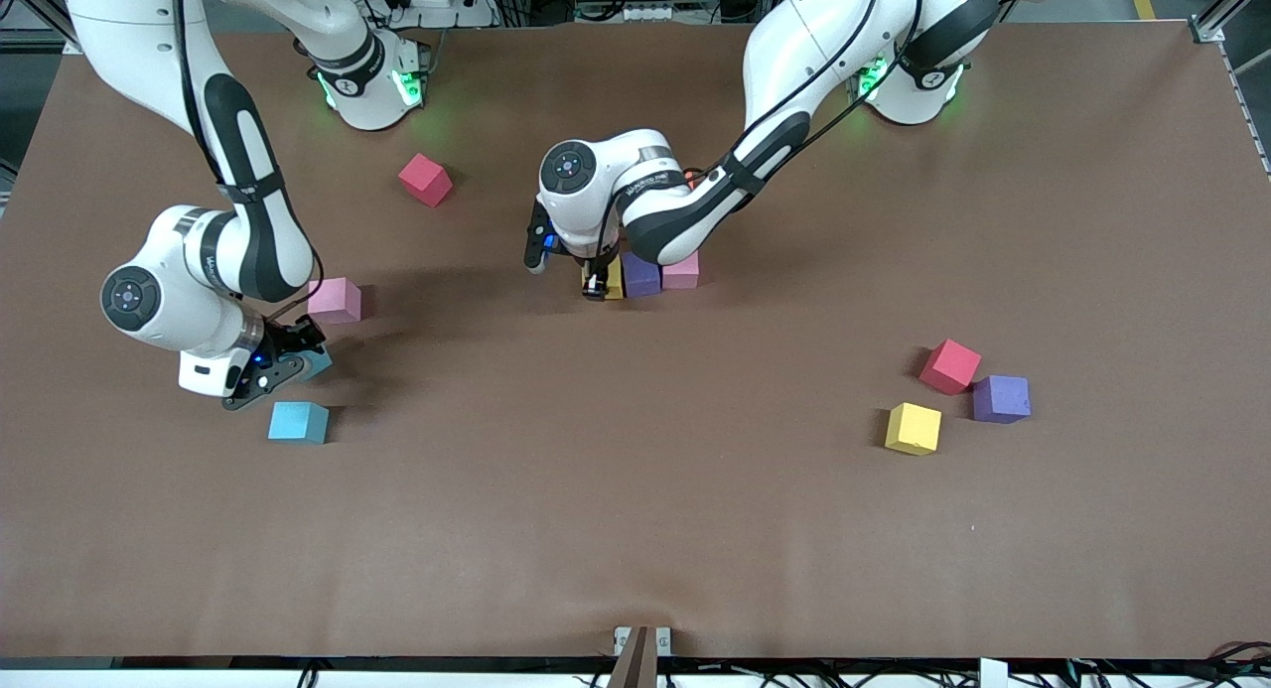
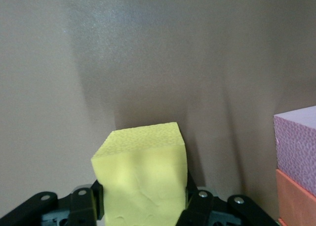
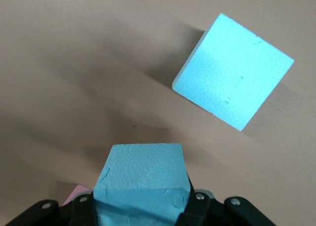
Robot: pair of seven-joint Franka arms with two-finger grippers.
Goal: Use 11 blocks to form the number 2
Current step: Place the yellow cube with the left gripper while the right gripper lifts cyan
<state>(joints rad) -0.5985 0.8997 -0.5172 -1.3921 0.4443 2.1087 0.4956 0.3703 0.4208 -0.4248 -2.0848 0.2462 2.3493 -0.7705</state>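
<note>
Left gripper (image 1: 596,289) is clamped on a yellow block (image 2: 143,179) low over the table, beside the purple block (image 1: 640,273) and pink block (image 1: 682,270) mid-table. Right gripper (image 1: 288,362) is squeezing a light blue block (image 3: 140,186) near the pink cube (image 1: 335,300), with another light blue cube (image 1: 298,422) lying nearer the camera.

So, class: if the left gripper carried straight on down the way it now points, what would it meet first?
The left gripper points down, shut on a yellow block. Straight ahead lies bare table, so the block would probably meet that first, landing beside the purple block. Depth is hard to judge.
</note>
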